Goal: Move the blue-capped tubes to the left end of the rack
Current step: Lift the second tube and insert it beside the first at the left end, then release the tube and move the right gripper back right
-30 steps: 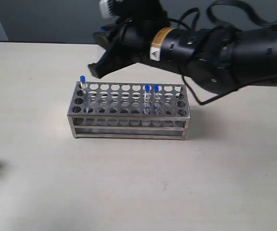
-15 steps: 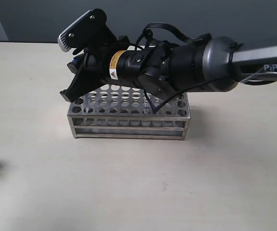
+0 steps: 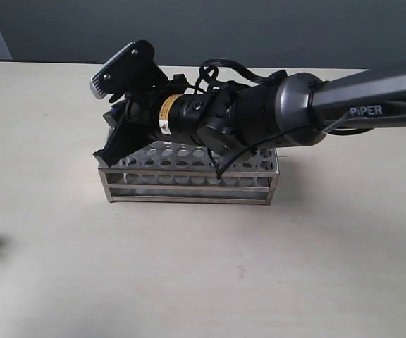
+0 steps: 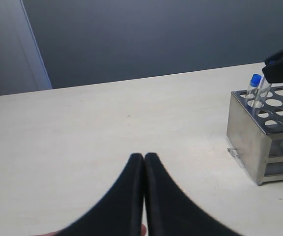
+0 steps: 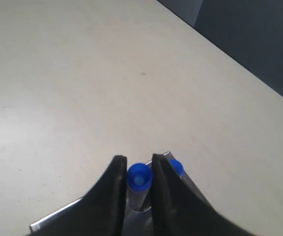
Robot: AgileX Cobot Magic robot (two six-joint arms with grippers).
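Note:
The steel rack [image 3: 189, 184] stands mid-table in the exterior view. My right arm lies across its top, hiding the tubes there, and the right gripper [image 3: 109, 149] is down at the rack's left end. In the right wrist view the right gripper [image 5: 138, 160] is shut on a blue-capped tube [image 5: 139, 177] whose lower end stands in a rack hole. A second blue-capped tube [image 5: 176, 167] shows just outside one finger. The left wrist view shows the rack [image 4: 252, 130] end-on with a blue-capped tube [image 4: 254, 84] in its corner. My left gripper [image 4: 144, 156] is shut and empty, away from the rack.
The pale tabletop [image 3: 210, 274] stretches round the rack on all sides. A dark wall [image 4: 146, 34] runs behind the table's far edge. The right arm's cables [image 3: 220, 70] loop above the rack.
The right arm has swung left and down over the rack, covering the tubes that showed before. Its gripper now sits low at the rack's left end. The left gripper has not moved.

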